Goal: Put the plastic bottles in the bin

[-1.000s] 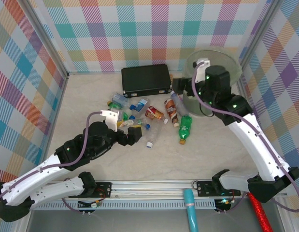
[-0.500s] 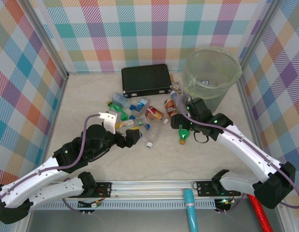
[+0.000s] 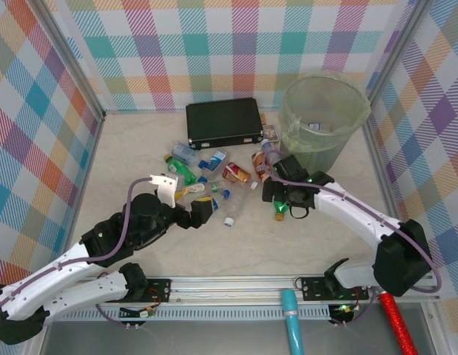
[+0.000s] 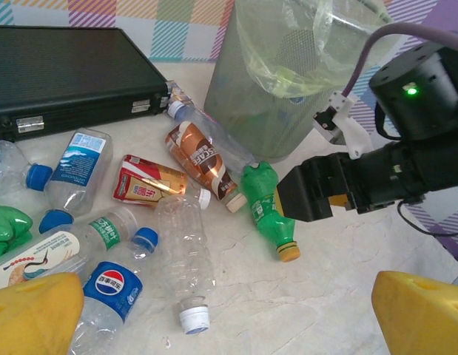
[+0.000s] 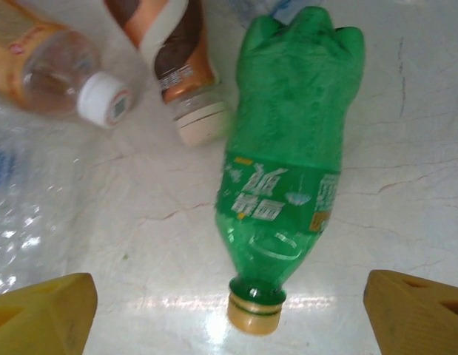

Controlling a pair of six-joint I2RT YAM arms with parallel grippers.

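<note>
Entry: both arms at the bottle pile.

Layout, seen from above: large round translucent pale-green bin [image 3: 291, 118] with a thin bag liner stands upright at 1 o'clock on the pale marbled table [image 3: 243, 244]. Flat black rectangular case [image 3: 223, 123] lies at 12 o'clock, just beside the bin on its 9 o'clock side. The small plastic bottles [image 3: 230, 174] lie on their sides in a loose scatter at table centre, between the case and the arm bases. Every bottle I can make out is on the table, outside the bin.

Right gripper [image 3: 280, 198]: low over the 3 o'clock edge of the scatter, near the foot of the bin.
- In the wrist view its yellow fingers [image 5: 40, 310] stand wide apart.
- The green plastic bottle with a yellow cap [image 5: 288, 148] lies flat between them, cap end nearest the fingers.
- There is a clear gap on each side, so nothing is gripped.
- The brown-labelled bottle with a cream cap [image 5: 177, 52] lies just beside it at 10 o'clock. I cannot tell whether they touch.

Left gripper [image 3: 203, 209]: at the 7 o'clock edge of the scatter.
- Its yellow fingertips [image 4: 32, 314] are spread fully and it holds nothing.
- The clear unlabelled bottle with a white cap [image 4: 186, 266] lies ahead of it, between the fingers.
- The blue-labelled bottle with a blue cap [image 4: 110, 292] lies close to one fingertip.
</note>
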